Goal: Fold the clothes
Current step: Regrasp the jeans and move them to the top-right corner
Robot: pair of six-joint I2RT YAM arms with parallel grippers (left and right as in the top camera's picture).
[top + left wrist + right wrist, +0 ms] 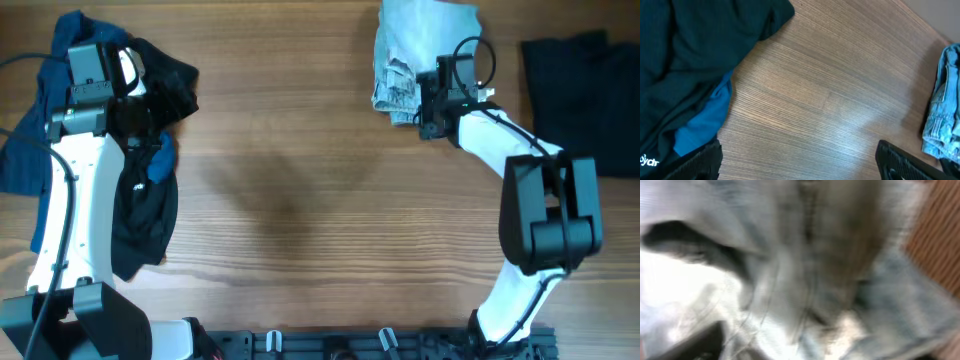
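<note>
At the far edge, right of the middle, the denim shorts [420,40] lie bunched, the right gripper [428,105] at their near hem, probably to take a corner for spreading; blurred denim fills its wrist view, so I cannot tell whether its jaws have closed; by the left edge the left gripper [800,167] hangs wide apart over bare table [300,200], beside the black garment [150,215] and the royal-blue one [20,150]; a dark folded garment [580,90] sits at the far-right corner, out of the way.
</note>
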